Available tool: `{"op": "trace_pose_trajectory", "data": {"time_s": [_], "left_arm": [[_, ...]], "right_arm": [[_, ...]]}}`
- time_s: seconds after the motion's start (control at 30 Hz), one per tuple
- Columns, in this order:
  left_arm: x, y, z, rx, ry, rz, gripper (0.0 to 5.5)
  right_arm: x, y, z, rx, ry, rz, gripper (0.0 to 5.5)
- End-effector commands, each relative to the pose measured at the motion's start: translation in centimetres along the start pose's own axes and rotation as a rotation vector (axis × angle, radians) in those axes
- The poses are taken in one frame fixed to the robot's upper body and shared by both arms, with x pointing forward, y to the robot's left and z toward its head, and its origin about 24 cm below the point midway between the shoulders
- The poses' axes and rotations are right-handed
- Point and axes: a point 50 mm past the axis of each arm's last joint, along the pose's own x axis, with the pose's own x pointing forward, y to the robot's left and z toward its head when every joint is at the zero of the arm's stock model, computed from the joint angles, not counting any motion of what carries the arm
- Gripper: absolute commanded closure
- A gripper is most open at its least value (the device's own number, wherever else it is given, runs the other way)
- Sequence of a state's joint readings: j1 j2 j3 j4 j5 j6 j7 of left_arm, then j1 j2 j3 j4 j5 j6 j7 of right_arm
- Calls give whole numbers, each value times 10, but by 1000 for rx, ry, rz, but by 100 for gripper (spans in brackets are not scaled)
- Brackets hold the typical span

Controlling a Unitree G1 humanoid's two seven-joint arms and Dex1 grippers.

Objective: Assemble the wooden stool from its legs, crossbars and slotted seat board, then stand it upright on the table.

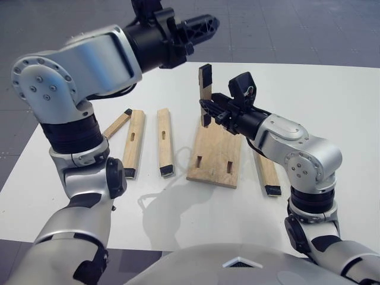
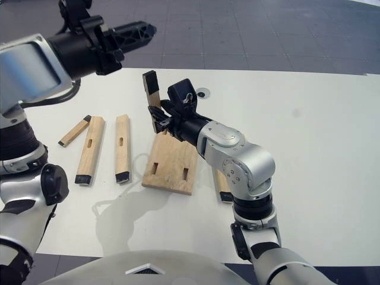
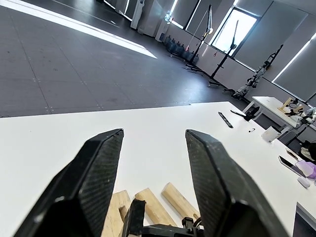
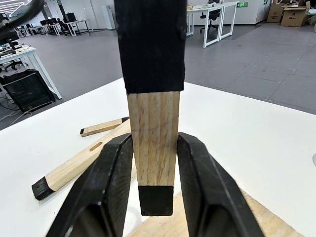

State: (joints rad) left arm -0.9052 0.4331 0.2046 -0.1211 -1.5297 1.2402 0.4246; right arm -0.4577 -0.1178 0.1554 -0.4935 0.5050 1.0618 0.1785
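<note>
My right gripper [image 4: 154,148] clamped a crossbar [image 1: 205,89] upright, its lower end just over the far end of the slotted seat board [image 1: 217,157] beneath my fingers. My left gripper [image 3: 154,136] hung spread open, high above the table [image 1: 332,119].

Four legs [image 1: 135,142], two crossbars, one board

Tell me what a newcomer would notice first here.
The right gripper, shut on a black-capped wooden crossbar, holds it upright at the far end of the seat board in the middle of the table. The left gripper hangs open, raised above the table's far left. Two legs and a short bar lie flat left of the board.
</note>
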Motion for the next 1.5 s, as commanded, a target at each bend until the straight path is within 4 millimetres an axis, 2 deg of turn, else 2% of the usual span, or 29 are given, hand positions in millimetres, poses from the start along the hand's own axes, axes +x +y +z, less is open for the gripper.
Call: {"op": "trace_pose_trajectory", "data": {"time_s": [0.03,0.23,0.47,0.77,1.03,1.17,1.5], "left_arm": [[2,-3,-10,39,64,2,317],[8,-9,-30,105,161,-15,317],[12,3,-37,163,177,77,317],[13,9,-56,202,264,66,317],[15,11,-49,203,201,79,451],[17,12,-50,208,169,96,496],[19,4,-59,194,69,115,505]], "right_arm": [[0,1,7,-15,-28,0,422],[-1,2,10,-17,-38,-1,422],[0,3,12,-14,-45,5,422],[0,2,11,-10,-44,2,422],[0,2,10,-12,-39,4,422],[1,3,12,-14,-41,9,422],[1,3,18,41,-62,22,422]]}}
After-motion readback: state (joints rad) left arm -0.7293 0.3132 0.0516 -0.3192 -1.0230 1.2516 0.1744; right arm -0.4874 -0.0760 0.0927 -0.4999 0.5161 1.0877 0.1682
